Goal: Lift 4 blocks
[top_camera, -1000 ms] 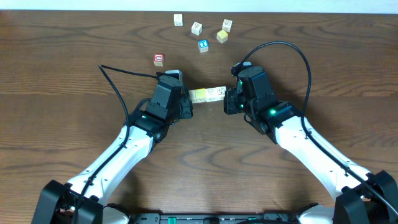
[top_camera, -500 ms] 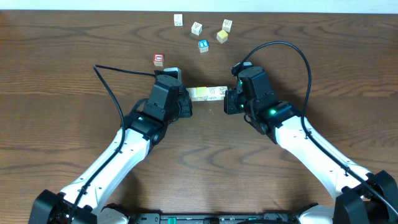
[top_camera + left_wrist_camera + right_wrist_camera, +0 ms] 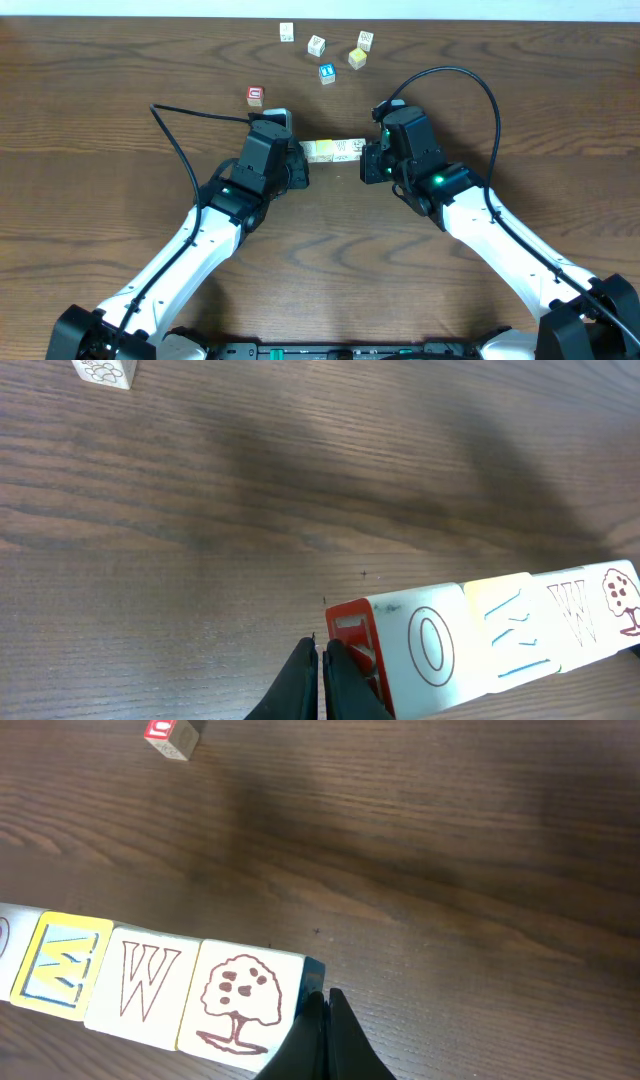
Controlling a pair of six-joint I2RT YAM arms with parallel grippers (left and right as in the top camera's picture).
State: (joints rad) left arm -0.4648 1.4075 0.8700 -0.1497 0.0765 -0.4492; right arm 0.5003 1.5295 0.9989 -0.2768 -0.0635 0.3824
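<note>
Blocks [image 3: 333, 151], a row of four just 12 o'clock of centre, held up off the table [image 3: 110, 130], sit pressed between left gripper [image 3: 301, 163] at 9 o'clock and right gripper [image 3: 367, 162] at 3, both pinched closed on nothing. Lifting well likely needs equal inward push and a matched, level rise.

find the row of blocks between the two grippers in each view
Overhead: row of blocks just above centre.
Left wrist: row lower right, running off the edge.
Right wrist: row lower left.
Shared landmark: the W block, readable in both wrist views.
</note>
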